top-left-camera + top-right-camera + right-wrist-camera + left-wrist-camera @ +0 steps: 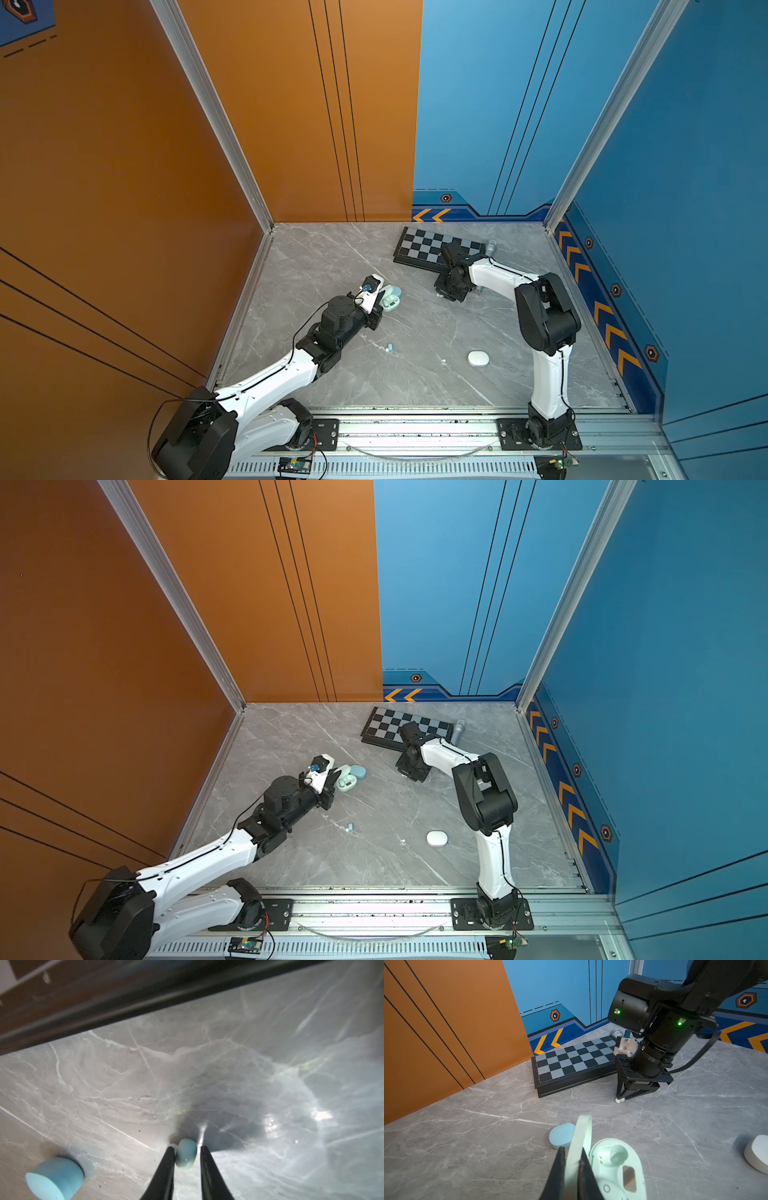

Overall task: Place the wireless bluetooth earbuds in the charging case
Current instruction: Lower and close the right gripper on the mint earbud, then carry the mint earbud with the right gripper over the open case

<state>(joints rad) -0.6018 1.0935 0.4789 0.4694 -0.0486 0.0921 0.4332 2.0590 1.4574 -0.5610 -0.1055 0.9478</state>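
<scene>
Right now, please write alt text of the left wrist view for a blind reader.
The left hand pinches the raised lid of an open mint case. Beyond, the right hand stands tips-down at a pale earbud on the table, near a chessboard.

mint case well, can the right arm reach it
Likely yes: the left tool holds the lid up, the well in the mint case shows empty, and bare table lies between it and the right tool.

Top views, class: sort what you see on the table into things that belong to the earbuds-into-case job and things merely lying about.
Job:
open mint charging case, lid clamped by the left gripper
earbud between the fingers of the right gripper
loose earbuds
closed blue case
closed white case

Lying about:
chessboard
grey cylinder beside it
</scene>
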